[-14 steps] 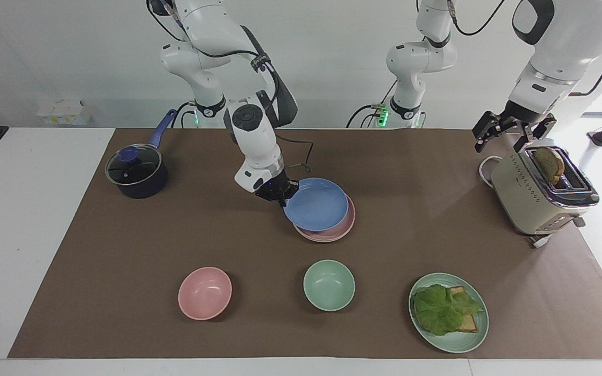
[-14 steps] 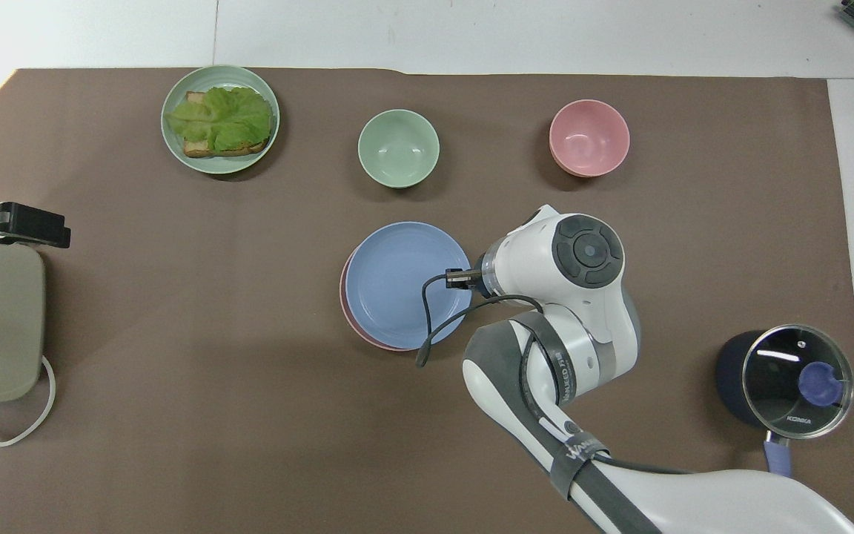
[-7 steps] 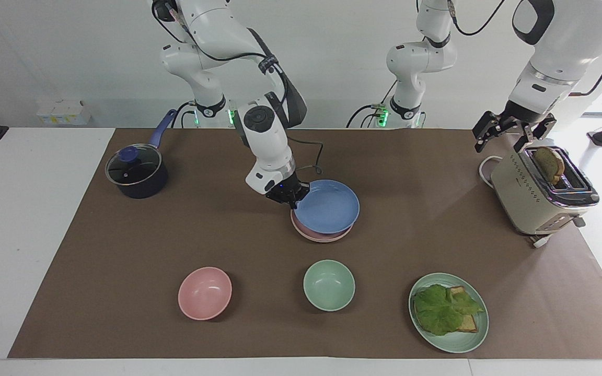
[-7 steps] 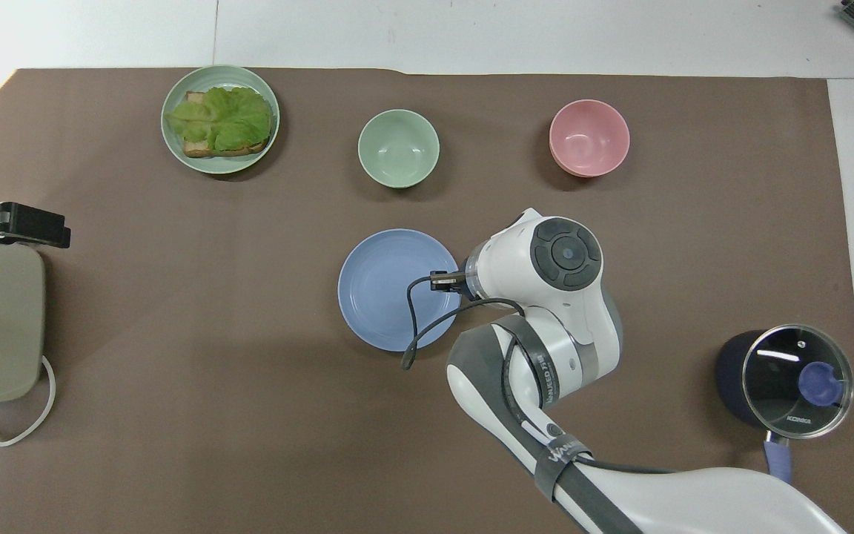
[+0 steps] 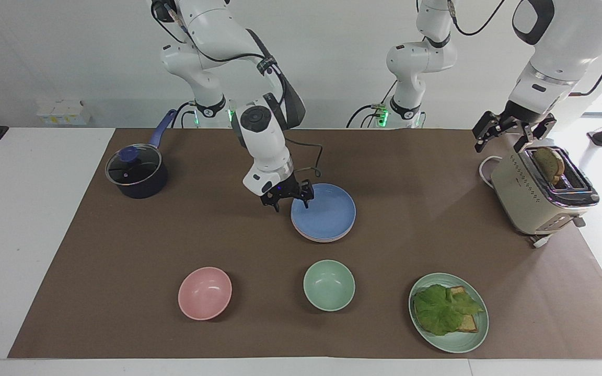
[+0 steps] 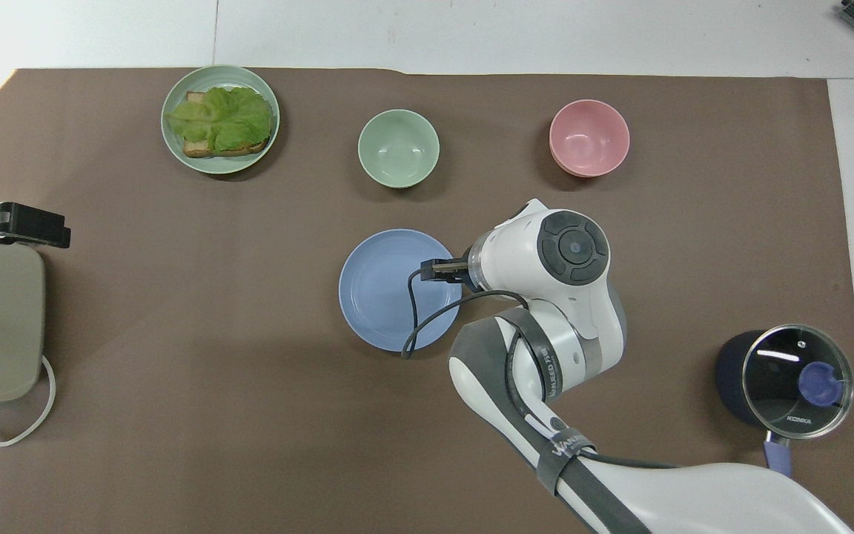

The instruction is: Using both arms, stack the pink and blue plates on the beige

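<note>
Facing view first: I see the blue plate (image 5: 325, 211) lying flat on top of the pink plate (image 5: 315, 236), of which only a thin edge shows at the stack's rim nearest the camera. I cannot make out a beige plate under them. The stack sits mid-table on the brown mat (image 5: 123, 250), nearer to the robots than the green bowl (image 5: 328, 285).

My right gripper (image 5: 290, 200) is at the stack's edge toward the right arm's end of the table, fingers spread apart, one fingertip over the blue plate's rim and nothing pinched between them. In the overhead view the right gripper covers only a small part of the blue plate.

My left gripper (image 5: 510, 131) waits over the toaster (image 5: 536, 196), fingers spread and holding nothing.
</note>
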You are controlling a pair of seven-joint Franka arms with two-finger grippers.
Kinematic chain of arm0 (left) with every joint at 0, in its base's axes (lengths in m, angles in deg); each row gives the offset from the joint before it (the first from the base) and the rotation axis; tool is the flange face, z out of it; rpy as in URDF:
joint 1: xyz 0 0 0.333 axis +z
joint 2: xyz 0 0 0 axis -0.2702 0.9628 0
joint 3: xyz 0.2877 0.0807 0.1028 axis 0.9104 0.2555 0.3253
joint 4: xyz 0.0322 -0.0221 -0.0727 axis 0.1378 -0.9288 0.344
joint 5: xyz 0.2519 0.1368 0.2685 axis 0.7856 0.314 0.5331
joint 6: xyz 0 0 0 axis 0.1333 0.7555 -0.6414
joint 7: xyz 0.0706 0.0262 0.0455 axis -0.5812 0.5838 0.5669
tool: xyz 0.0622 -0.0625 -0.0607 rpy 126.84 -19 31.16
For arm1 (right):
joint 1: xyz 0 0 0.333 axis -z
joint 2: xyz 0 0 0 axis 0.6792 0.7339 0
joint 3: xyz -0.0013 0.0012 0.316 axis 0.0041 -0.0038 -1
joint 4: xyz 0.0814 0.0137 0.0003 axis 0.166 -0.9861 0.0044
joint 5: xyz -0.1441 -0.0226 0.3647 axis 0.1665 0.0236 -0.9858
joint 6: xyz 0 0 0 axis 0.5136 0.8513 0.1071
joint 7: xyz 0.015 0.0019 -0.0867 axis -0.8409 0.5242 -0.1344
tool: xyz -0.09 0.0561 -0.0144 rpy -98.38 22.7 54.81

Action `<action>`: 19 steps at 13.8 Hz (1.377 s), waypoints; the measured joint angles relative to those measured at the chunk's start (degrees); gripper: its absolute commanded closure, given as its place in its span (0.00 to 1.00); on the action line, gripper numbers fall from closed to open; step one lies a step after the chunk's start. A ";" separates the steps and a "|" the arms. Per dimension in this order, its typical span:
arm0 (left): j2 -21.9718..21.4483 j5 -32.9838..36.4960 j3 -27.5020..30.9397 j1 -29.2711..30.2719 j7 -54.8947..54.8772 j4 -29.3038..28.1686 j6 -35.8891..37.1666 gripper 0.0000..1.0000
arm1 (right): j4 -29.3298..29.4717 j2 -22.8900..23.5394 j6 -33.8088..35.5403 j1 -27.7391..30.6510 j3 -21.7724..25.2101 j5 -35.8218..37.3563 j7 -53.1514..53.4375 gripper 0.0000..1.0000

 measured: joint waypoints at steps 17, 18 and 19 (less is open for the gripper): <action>0.00 0.00 0.00 0.00 0.00 0.00 0.00 0.00 | 7.99 -14.18 20.50 21.38 1.40 0.61 -15.04 0.00; 0.00 0.00 0.00 0.00 0.00 0.00 0.00 0.00 | 8.02 -15.41 22.33 22.54 1.58 1.90 -15.42 0.00; 0.00 0.00 0.00 0.00 0.00 0.00 0.00 0.00 | 8.02 -16.58 24.05 23.31 1.68 3.89 -15.46 0.00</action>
